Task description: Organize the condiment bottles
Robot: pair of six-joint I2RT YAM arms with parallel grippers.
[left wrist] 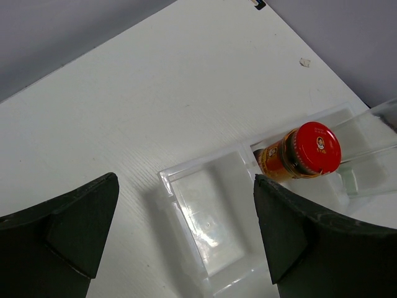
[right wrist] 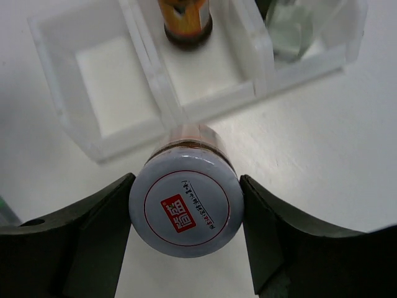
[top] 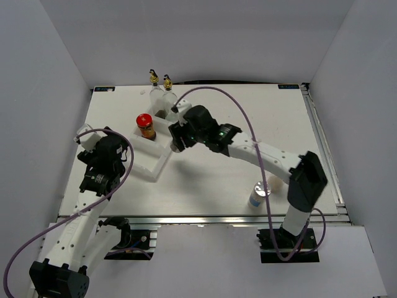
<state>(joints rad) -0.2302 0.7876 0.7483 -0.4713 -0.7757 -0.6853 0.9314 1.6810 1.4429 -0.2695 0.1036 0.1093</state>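
My right gripper [right wrist: 185, 214] is shut on the small silver-lidded jar [right wrist: 185, 208] and holds it just to the right of the white stepped tray [right wrist: 155, 93]. In the top view this gripper [top: 177, 140] hides most of the jar. The red-capped jar [top: 145, 124] stands in the tray's middle compartment and also shows in the left wrist view [left wrist: 301, 152]. Two glass bottles with gold pourers [top: 154, 84] [top: 167, 88] stand at the tray's far end. My left gripper [left wrist: 186, 189] is open and empty to the left of the tray. A silver-topped shaker [top: 257, 197] stands by the right arm's base.
The tray [top: 155, 166] lies diagonally at the table's left centre. A second pale container [top: 274, 182] stands behind the shaker, partly hidden by a cable. The right arm stretches across the table's middle. Grey walls close in the table on three sides.
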